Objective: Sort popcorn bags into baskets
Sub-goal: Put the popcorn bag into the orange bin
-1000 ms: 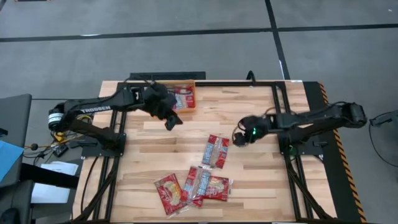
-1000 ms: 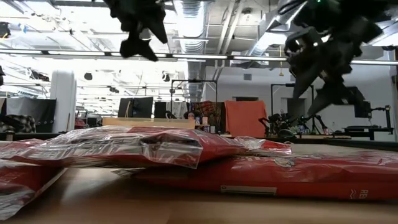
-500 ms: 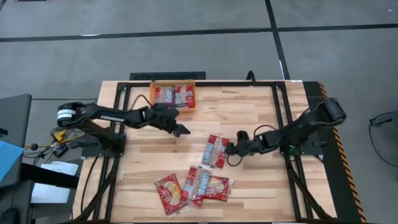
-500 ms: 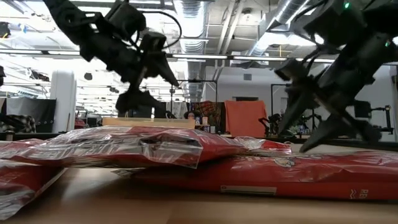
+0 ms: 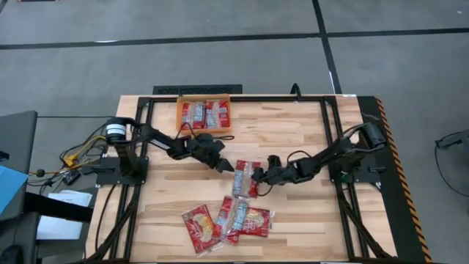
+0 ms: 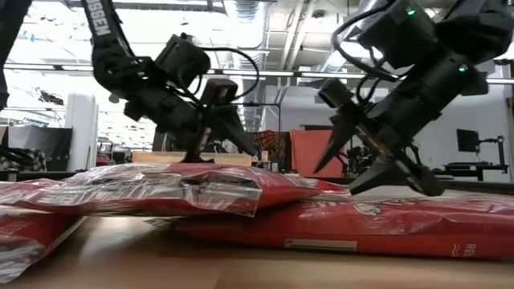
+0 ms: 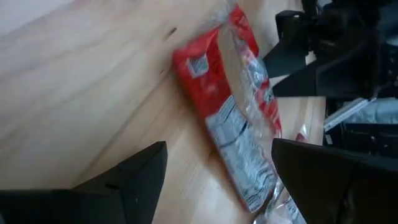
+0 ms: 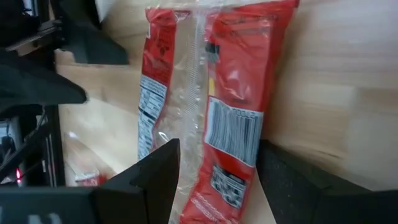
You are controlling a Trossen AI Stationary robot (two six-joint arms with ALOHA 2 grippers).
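- One popcorn bag (image 5: 244,178) lies flat and alone near the middle of the table (image 5: 293,132), its back side up with the clear seam and barcode showing; this lone bag serves as the landmark.
- The left end effector (image 5: 229,167) sits low at the lone bag's left side, fingers spread wide; nothing is between them, and the bag's end lies just ahead of the gap.
- The right end effector (image 5: 258,177) sits low at the lone bag's right side, facing the left one across it; its fingers also stand wide apart, straddling the bag's near end without closing on it.
- The orange basket (image 5: 205,114) stands well beyond the lone bag, at the table's far edge, with red bags (image 5: 206,114) lying side by side inside it.
- A cluster of overlapping bags (image 5: 227,220) lies on the table on the near side of the lone bag, close to the front edge.
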